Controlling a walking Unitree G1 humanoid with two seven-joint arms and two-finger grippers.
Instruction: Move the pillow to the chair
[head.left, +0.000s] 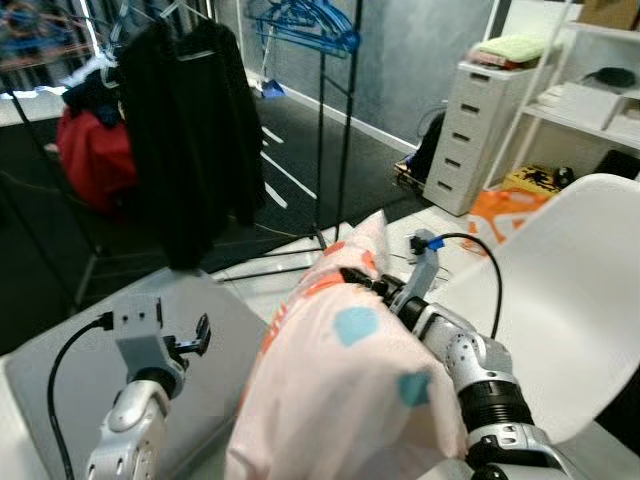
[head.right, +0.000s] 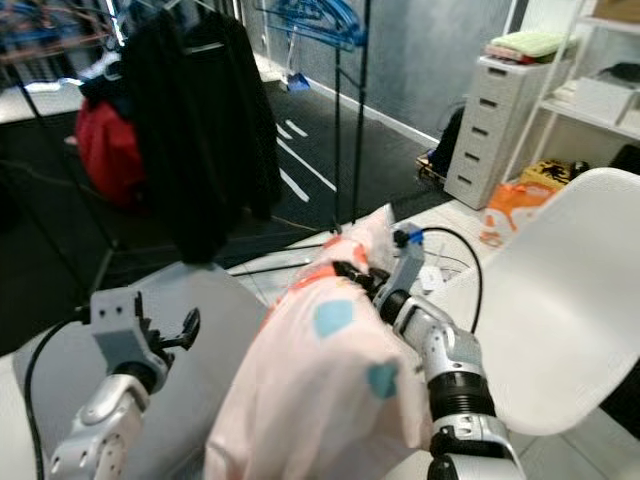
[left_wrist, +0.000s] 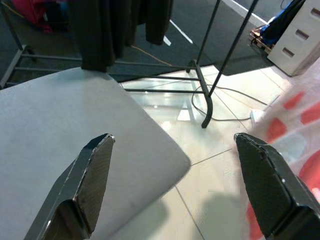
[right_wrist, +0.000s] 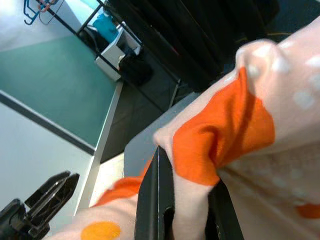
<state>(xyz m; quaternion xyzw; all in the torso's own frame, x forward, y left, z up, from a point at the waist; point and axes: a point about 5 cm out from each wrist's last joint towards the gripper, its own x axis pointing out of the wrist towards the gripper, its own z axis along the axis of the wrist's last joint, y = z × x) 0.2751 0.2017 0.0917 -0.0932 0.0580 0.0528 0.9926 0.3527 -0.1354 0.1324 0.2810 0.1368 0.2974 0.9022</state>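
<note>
Between the arms, the pillow (head.left: 345, 390) hangs pinched by its edge near the far corner in the right gripper (right_wrist: 182, 200), left of the chair (head.left: 560, 300); left gripper (left_wrist: 172, 185) spread, idle. Risk: fabric slipping free mid-swing.

Pillow (head.left: 345, 385): pale pink with orange and blue patches and white dots, bunched and hanging upright, its upper edge pinched in the right hand (head.left: 362, 281).
Chair (head.left: 565, 300): white moulded shell, just beside the pillow.
</note>
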